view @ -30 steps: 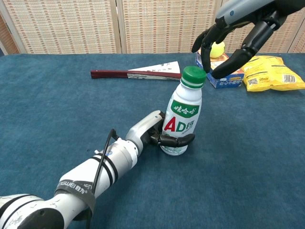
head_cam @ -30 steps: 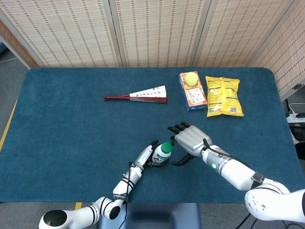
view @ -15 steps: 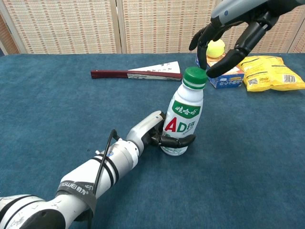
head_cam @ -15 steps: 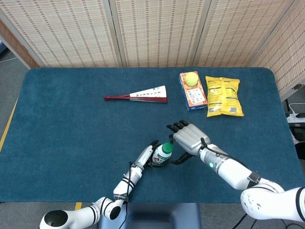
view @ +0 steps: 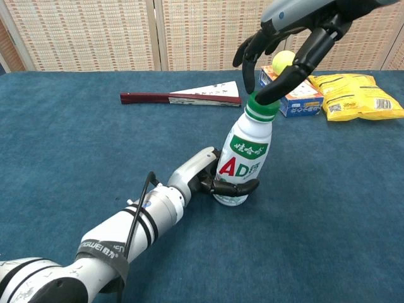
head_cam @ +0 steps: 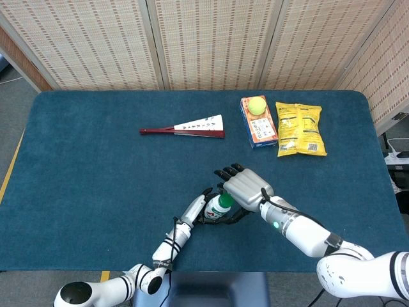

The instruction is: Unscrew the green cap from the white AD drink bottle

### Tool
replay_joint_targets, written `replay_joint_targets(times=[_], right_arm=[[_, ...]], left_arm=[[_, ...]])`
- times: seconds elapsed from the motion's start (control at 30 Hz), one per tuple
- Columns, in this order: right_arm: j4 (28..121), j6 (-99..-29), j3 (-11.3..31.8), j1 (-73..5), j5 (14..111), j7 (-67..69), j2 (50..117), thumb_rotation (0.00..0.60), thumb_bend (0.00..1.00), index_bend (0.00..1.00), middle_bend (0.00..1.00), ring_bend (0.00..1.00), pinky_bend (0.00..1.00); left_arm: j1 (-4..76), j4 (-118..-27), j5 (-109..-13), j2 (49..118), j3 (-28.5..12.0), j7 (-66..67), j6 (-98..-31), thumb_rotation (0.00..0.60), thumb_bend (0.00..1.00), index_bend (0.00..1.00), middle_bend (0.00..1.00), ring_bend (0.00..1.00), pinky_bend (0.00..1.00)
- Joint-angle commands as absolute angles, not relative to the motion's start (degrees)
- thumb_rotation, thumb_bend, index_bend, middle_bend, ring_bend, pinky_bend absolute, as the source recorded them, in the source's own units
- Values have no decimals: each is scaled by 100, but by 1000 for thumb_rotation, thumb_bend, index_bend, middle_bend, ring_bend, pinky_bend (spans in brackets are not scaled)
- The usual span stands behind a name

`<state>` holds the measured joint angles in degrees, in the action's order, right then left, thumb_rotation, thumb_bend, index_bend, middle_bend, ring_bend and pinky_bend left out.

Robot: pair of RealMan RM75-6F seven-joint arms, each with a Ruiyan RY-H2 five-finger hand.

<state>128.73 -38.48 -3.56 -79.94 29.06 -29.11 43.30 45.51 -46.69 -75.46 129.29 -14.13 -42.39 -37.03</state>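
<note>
Bottle first: from the head view, your left robot hand grips its base on the tabletop, while your right robot hand sits over the green cap, fingers spread, holding nothing I can confirm.

From the chest view, the bottle stands near upright, tilted slightly right. The green cap lies directly under the right robot hand; one fingertip touches it. That hand is nearer, so close down along the bottle's vertical axis.

The white bottle is showing "AD" in red and green letters, under a green label with unreadable white characters.
</note>
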Motion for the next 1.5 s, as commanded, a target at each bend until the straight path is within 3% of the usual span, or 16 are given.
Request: replay_joint_targets(times=[0.03, 0.23, 0.4, 0.67, 0.97, 1.5], right_arm=[[12945, -3814, -346, -7993, 2943, -2903, 4314, 261, 141, 308, 0, 0, 0], [13018, -4143, -313, -7886, 3226, -3034, 4345, 263, 143, 293, 0, 0, 0], [12924, -4984, -293, -7645, 3704, -3464, 4591, 309, 153, 264, 0, 0, 0], [13111, -5738, -409, -7536, 3659, -4509, 4872, 469, 155, 313, 0, 0, 0], [13312, -5649, -364, -7791, 2797, -4959, 4885, 590, 154, 384, 0, 0, 0], [13277, -5527, -322, -8413, 1463, -5369, 5083, 600, 114, 237, 0, 0, 0]], left_arm=[[4552, -4655, -7537, 12933, -1421, -4235, -3697, 600, 922, 768, 874, 471, 477], [4540, -4632, -7517, 12930, -1427, -4231, -3677, 600, 922, 768, 874, 471, 477], [4538, -4649, -7518, 12923, -1423, -4210, -3673, 600, 921, 768, 874, 471, 477], [4558, -4531, -7482, 12992, -1442, -4176, -3625, 600, 916, 768, 874, 471, 475], [4591, -4489, -7507, 13000, -1403, -4206, -3597, 600, 908, 768, 873, 471, 474], [4598, -4400, -7552, 12991, -1405, -4427, -3576, 600, 905, 768, 873, 471, 471]])
